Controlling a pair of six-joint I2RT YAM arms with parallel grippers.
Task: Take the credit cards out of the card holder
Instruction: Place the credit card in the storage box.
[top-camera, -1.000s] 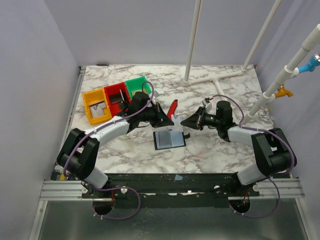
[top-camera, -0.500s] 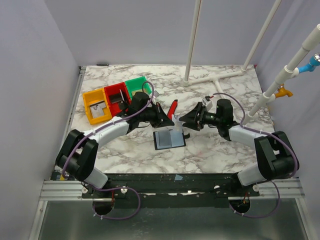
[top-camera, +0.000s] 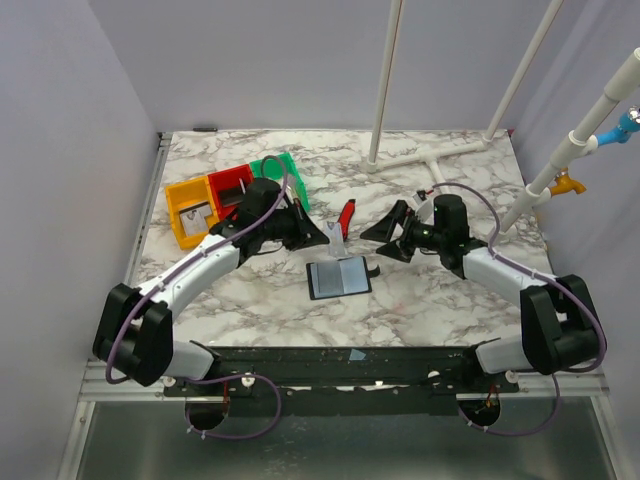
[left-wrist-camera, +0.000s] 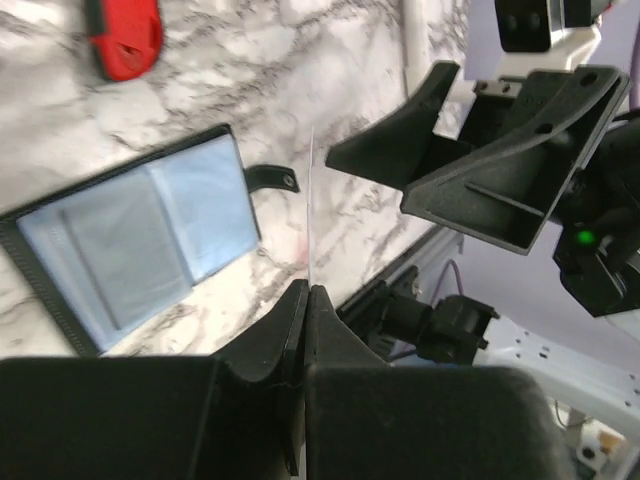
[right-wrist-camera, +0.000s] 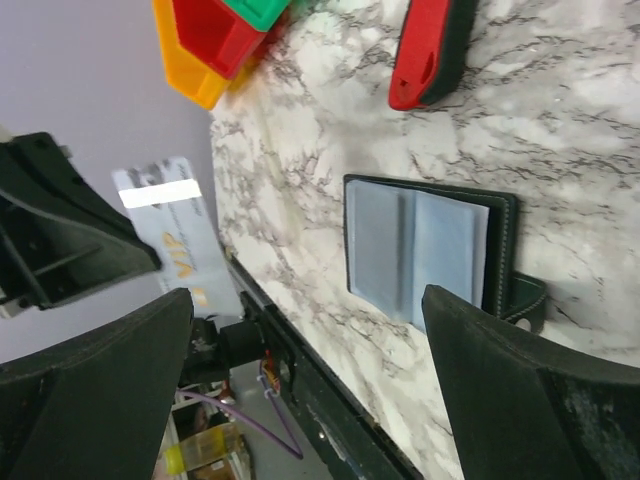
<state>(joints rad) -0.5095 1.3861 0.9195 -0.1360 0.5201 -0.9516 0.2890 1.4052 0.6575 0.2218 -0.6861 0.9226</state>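
One credit card (right-wrist-camera: 172, 235) hangs in the air over the middle of the table (top-camera: 440, 300), clamped at one long edge by the left gripper (left-wrist-camera: 306, 290), whose jaws are clenched on it. We see the card edge-on from that wrist. Its short axis runs straight out from the fingertips toward the right gripper (top-camera: 380, 238), which faces it from the table's right side with its jaws spread wide and holding nothing. Below and toward the near edge from both sets of jaws, the card holder (top-camera: 338, 277) lies open and flat with its bluish pockets up. Its long axis runs roughly parallel to the near edge, and its strap tab points right. We cannot tell whether another card sits in those pockets. We judge that the next move turns on this layout: the left arm alone carries the card and must set it down, while the empty right gripper, just to the far right of the holder, is free to reach down for it. A red tool (top-camera: 345, 213) lies just beyond the card, and the bins (top-camera: 232, 190) stand near the far left corner.
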